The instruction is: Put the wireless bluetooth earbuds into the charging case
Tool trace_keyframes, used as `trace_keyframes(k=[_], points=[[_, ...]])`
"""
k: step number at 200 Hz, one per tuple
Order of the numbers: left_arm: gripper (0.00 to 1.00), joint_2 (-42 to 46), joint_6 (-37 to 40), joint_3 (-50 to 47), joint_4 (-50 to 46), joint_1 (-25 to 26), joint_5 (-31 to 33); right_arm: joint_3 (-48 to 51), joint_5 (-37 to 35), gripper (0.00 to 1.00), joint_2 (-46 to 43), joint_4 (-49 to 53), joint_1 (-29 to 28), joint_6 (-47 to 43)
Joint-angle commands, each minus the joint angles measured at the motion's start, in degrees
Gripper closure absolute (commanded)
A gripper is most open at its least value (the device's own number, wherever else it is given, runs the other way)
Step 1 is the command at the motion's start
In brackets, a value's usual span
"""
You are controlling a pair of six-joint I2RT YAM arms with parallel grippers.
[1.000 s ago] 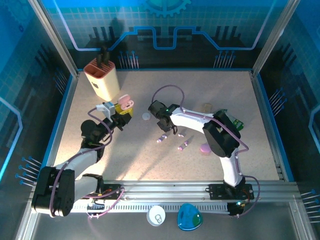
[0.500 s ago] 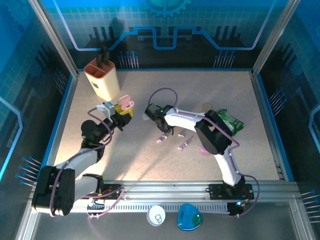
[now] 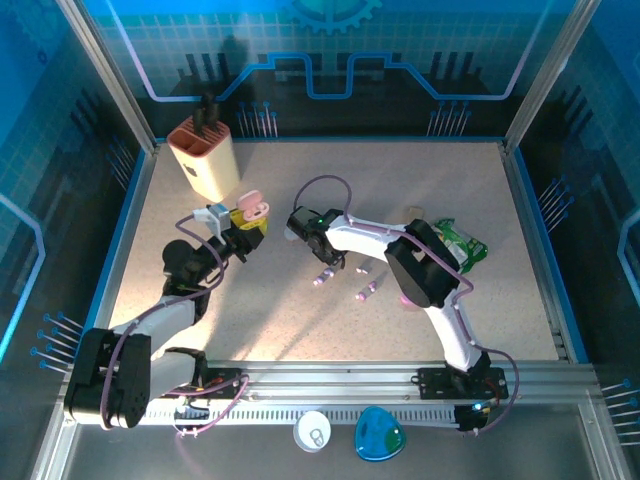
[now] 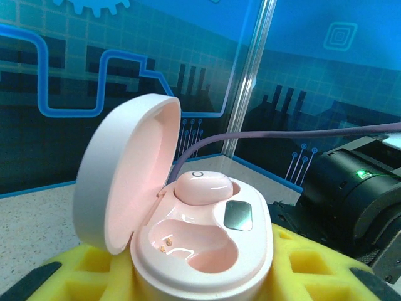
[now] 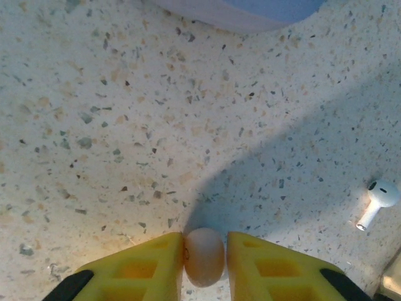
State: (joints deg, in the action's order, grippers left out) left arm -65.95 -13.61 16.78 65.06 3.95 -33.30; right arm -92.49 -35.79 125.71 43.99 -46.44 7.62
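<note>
The speckled table point(image 3: 200, 330) fills the enclosure floor. Both arms reach in from its 6 o'clock edge.

The right arm point(image 3: 435, 275) bends toward 10 o'clock and ends near the table's centre. The left arm point(image 3: 185, 270) rises toward 1 o'clock and stops just short of it.

A beige holder point(image 3: 205, 160) stands at the table's 10 o'clock corner. A green packet point(image 3: 463, 240) lies at about 2 o'clock, beside the right arm's elbow.

The pink case point(image 4: 207, 254) sits up off the table in the left claw point(image 3: 248, 225). The claw's yellow pads are narrowed onto the case's base. The lid point(image 4: 125, 169) is hinged back toward 9 o'clock in the left wrist view. One seated bud point(image 4: 202, 186) fills the far socket, and the near socket shows two gold contacts.

The right claw point(image 5: 205, 251) points down at the table. Its two yellow pads press on either side of a pink bud point(image 5: 203, 260), so it grips that bud at table level.

In the right wrist view, a pale rounded piece point(image 5: 238, 7) is cut off at 12 o'clock. A white bud point(image 5: 377, 199) lies loose on the table at 3 o'clock of the claw, well apart from it.

From above, two loose buds point(image 3: 322, 277) point(image 3: 366, 291) lie at 5 o'clock of the right claw, near the table's centre.
</note>
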Motion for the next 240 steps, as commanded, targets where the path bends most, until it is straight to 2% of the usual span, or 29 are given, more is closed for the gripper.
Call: trace_keyframes(k=[1,27,51,111,186,213,240], points=[[0.66,-0.5,-0.4,-0.3,2.7,-0.4,-1.9,-1.2,-0.7,0.76,0.9,1.8,0.1,0.1],[0.66,-1.0,-0.3,-0.3,2.9,-0.4,-2.2,-0.4,0.6,0.78,-1.1,1.7,0.3,0.5],[0.67,-1.4,0.0,-0.2,2.1,-0.2,-1.1,1.9,4.9,0.78,-4.7,0.2,1.4,2.0],[0.67,-4.7,3.9,1.2,1.4,4.6,2.9,12.3,15.0,0.78,-20.3,-5.4,4.6,8.6],[0.68,-16.6,9.6,7.9,8.7,13.7,8.3,22.7,35.8,0.77,-44.5,-11.2,7.1,15.8],[0.69,-19.7,11.7,11.2,7.6,16.6,9.6,23.4,44.9,0.77,-49.7,-14.6,7.7,17.0],[0.69,-21.7,14.5,13.3,6.5,19.4,10.4,22.9,50.1,0.77,-52.0,-18.5,7.7,18.2]])
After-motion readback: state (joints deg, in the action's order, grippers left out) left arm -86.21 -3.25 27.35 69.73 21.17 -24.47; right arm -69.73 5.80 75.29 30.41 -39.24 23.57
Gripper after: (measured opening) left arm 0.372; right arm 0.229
